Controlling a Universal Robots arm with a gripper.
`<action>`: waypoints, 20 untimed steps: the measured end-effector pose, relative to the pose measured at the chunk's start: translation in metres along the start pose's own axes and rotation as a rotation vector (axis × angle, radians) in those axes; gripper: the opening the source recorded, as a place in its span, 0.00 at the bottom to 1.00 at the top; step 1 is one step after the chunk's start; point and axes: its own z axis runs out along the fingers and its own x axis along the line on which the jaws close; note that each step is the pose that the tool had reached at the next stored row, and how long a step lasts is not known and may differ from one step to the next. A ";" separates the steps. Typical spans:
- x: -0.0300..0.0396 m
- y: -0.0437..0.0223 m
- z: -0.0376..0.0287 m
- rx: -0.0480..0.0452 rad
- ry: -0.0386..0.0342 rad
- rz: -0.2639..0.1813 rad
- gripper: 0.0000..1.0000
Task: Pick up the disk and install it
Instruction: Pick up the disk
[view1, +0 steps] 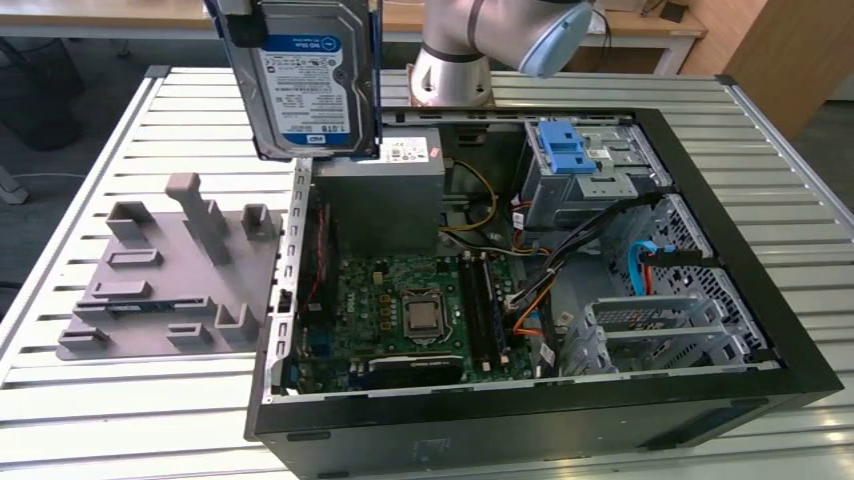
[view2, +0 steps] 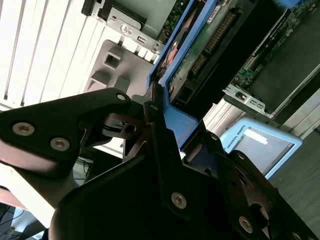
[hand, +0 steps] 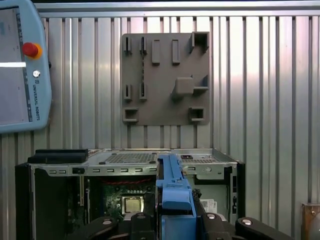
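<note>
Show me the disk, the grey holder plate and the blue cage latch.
the disk (view1: 310, 90), exterior view, on its printed label
the grey holder plate (hand: 162, 107), first wrist view, on its flat base
the blue cage latch (view1: 569, 150), exterior view, on its middle

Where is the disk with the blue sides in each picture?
Exterior view: the disk hangs upright, label toward the camera, above the computer case at its far corner, on the exterior view's left.
Second wrist view: its green circuit-board side and blue rail, beside the grey plate.
First wrist view: edge-on, blue rail before the case.
Shared landmark: the grey plate.
</note>
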 end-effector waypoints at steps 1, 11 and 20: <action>0.0004 -0.0004 0.0000 0.0009 0.0001 0.000 0.36; 0.0089 -0.0168 0.0014 0.0038 -0.0114 0.000 0.36; 0.0111 -0.0416 0.0030 0.0011 -0.0223 0.001 0.36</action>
